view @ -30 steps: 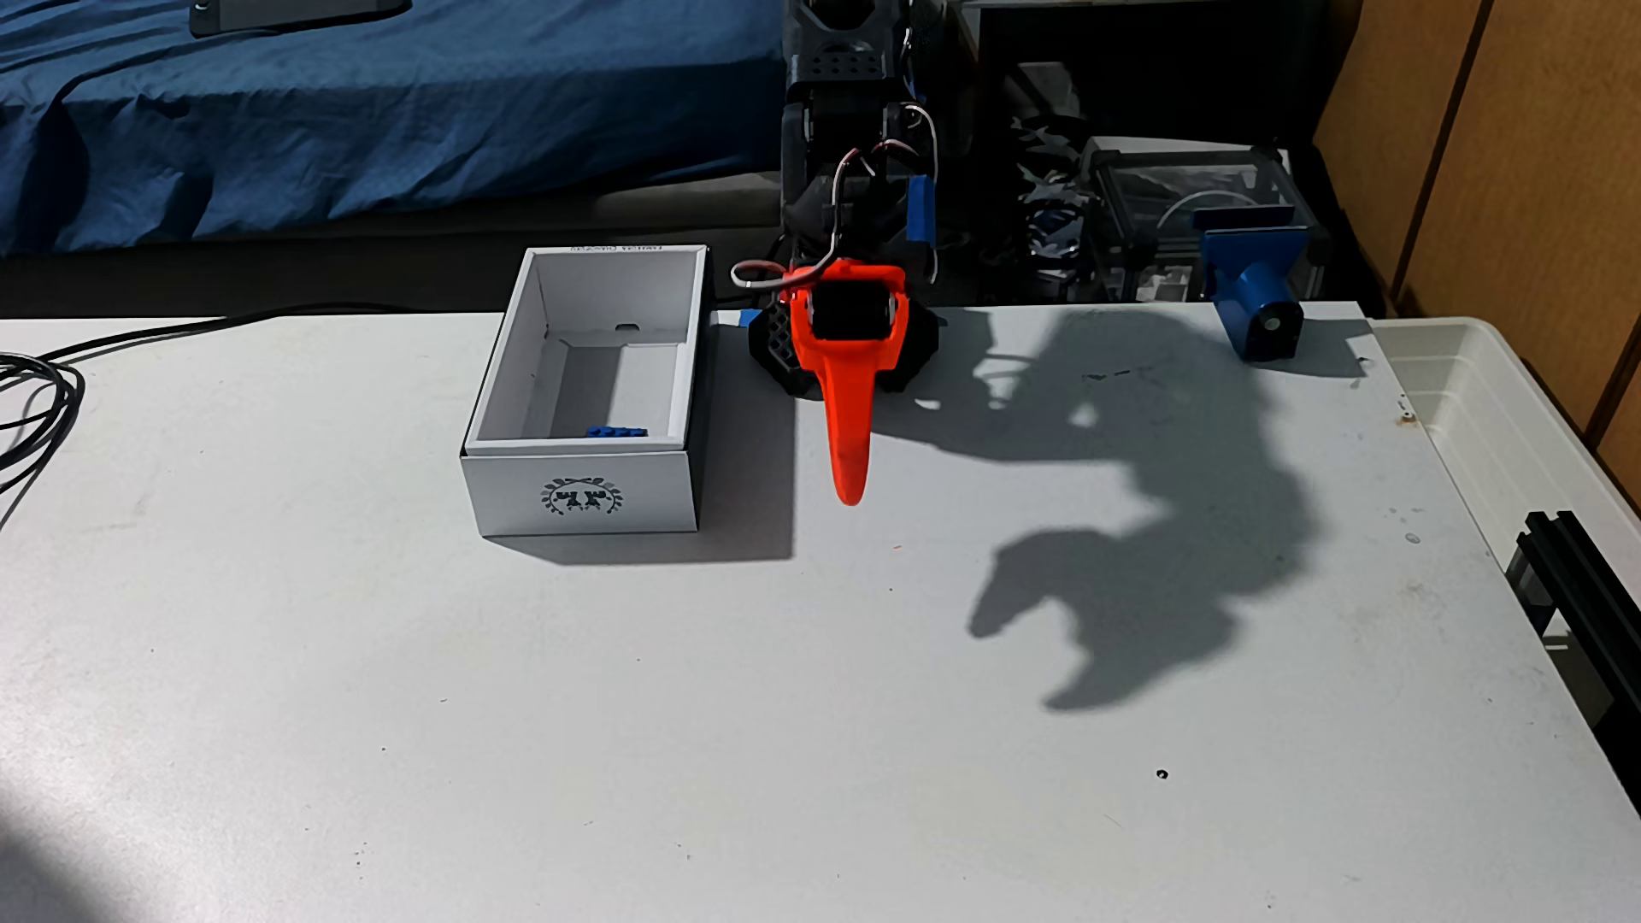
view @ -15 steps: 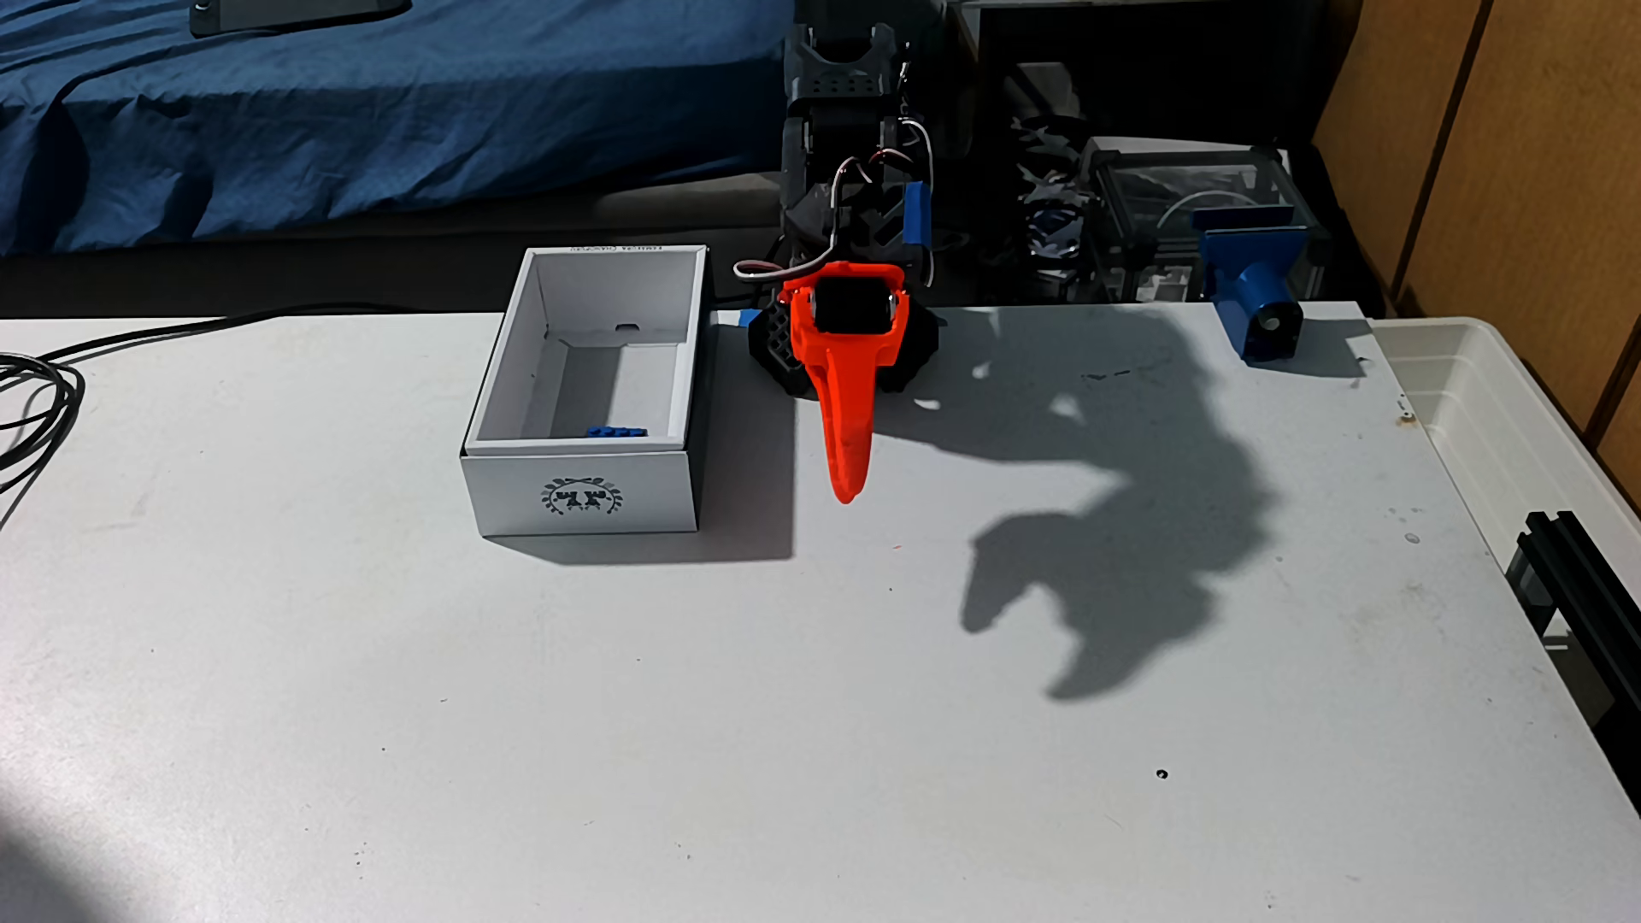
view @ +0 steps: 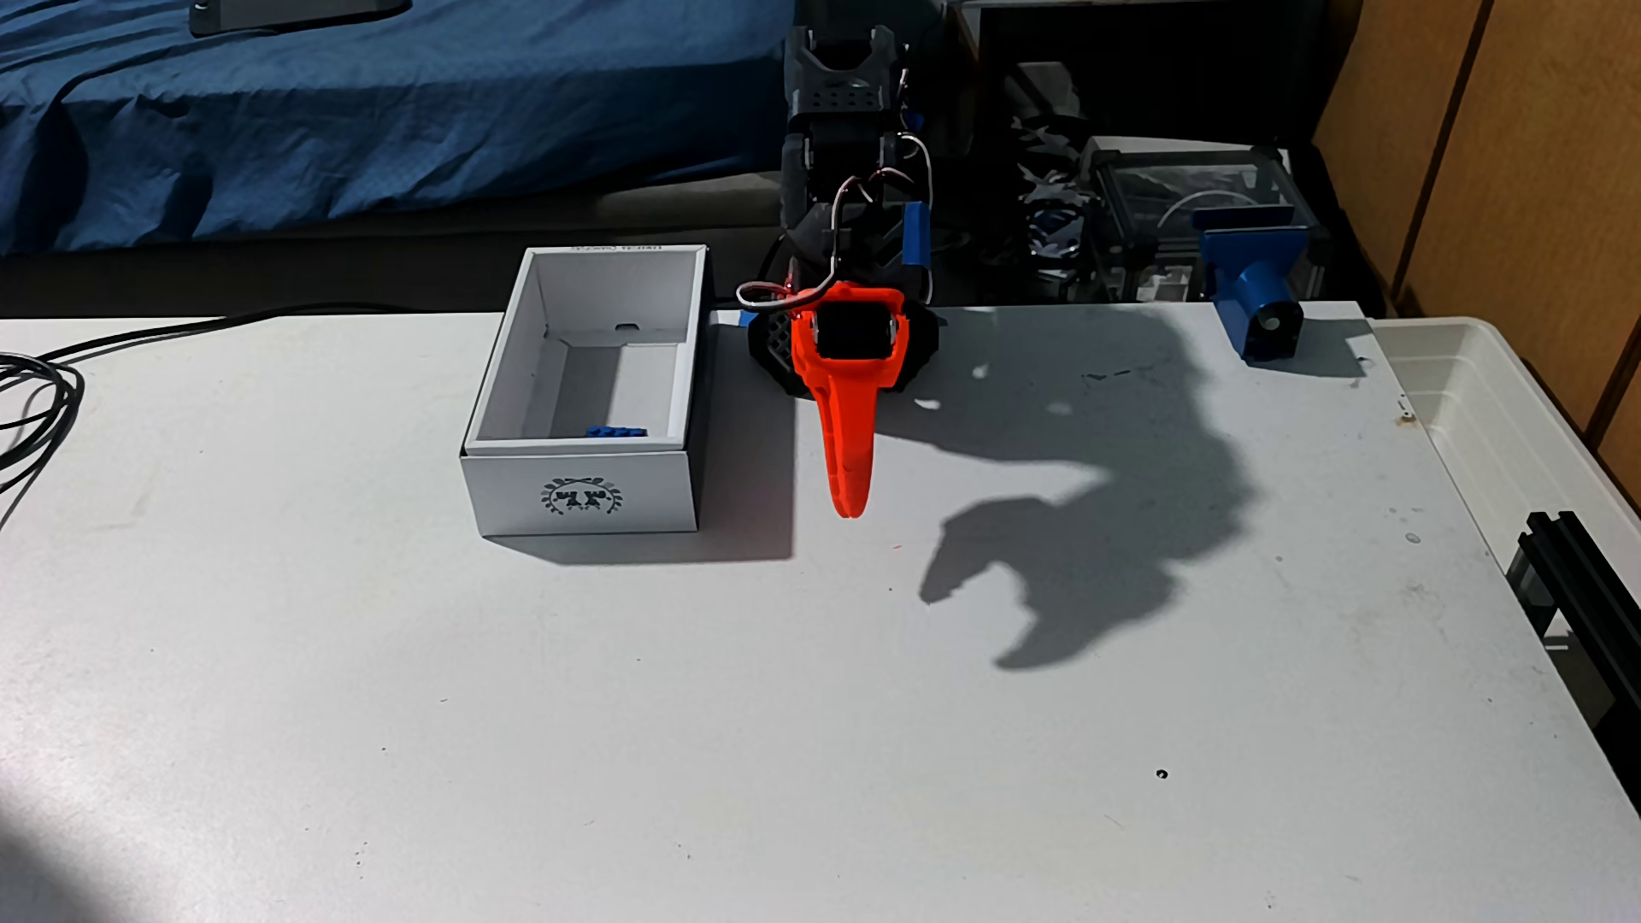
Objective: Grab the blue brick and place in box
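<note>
In the fixed view, the blue brick [view: 615, 432] lies inside the box [view: 582, 493], against its near wall, long axis left-right. The orange end effector [view: 848, 508] hangs just right of the box, holding nothing; its shadow shows the fingers apart.

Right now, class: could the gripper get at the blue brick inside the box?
Probably yes: the box is open-topped beside the gripper, but the blue brick hugs the near wall, which could crowd it.
</note>
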